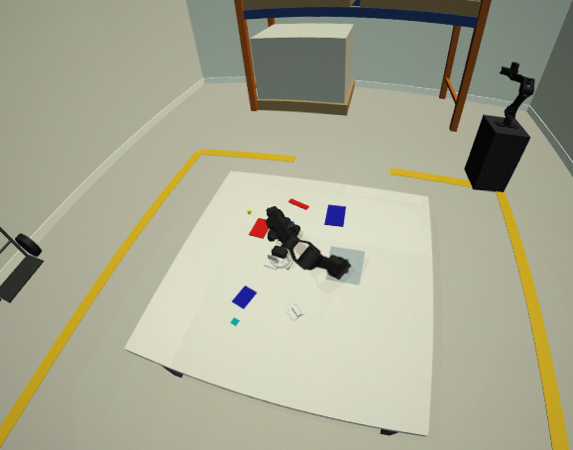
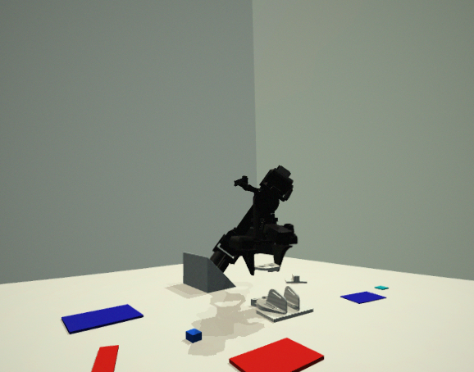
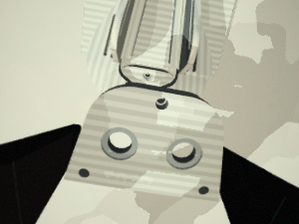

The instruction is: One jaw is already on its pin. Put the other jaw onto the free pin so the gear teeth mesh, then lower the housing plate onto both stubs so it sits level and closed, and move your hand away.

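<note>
My gripper (image 2: 266,268) (image 3: 148,142) is shut on the light grey housing plate (image 2: 268,267) (image 3: 144,117), which has two ringed holes. It holds the plate roughly level, well above the table. The base (image 2: 290,315) (image 3: 95,30) lies on the table below. Two grey jaws (image 2: 292,298) (image 3: 186,36) stand upright side by side on the base. In the wrist view the plate's rounded edge overlaps the near end of the base. The pins, stubs and gear teeth are hidden or too small to tell. In the top view the arm hides the fingertips.
A small grey stand (image 1: 295,312) (image 2: 296,279) is beyond the base. Red pads (image 1: 259,228) (image 2: 277,356), blue pads (image 1: 244,297) (image 2: 363,297), a blue cube (image 2: 193,335) and a teal tile (image 1: 235,321) (image 2: 381,288) lie around. A grey wedge (image 2: 196,272) is by the arm's foot.
</note>
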Available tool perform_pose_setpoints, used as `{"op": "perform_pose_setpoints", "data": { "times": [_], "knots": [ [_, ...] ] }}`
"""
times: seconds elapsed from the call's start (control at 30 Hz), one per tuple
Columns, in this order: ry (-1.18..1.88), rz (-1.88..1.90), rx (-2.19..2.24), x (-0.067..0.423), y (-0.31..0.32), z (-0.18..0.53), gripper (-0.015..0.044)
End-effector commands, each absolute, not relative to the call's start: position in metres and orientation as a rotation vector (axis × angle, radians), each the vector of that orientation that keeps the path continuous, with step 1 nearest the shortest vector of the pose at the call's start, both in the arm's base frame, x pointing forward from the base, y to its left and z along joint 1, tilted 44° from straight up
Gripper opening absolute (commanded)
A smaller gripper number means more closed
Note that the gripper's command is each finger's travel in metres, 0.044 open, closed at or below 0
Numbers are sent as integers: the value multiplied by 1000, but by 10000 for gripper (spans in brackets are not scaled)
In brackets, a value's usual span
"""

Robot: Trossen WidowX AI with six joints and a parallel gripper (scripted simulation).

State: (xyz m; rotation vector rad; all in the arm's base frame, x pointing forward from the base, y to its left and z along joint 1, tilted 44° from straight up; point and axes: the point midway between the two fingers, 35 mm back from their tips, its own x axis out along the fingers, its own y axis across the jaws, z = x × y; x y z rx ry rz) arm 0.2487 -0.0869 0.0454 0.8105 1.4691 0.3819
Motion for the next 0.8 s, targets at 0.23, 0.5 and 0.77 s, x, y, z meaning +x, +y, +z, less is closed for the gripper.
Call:
{"op": "perform_pose_setpoints", "data": {
  "times": [0.23, 0.5, 0.77],
  "knots": [
    [1468, 383, 802, 249, -87, 45, 351],
    [1468, 384, 802, 248, -83, 49, 351],
    [1468, 384, 802, 248, -83, 49, 351]
  ]
}}
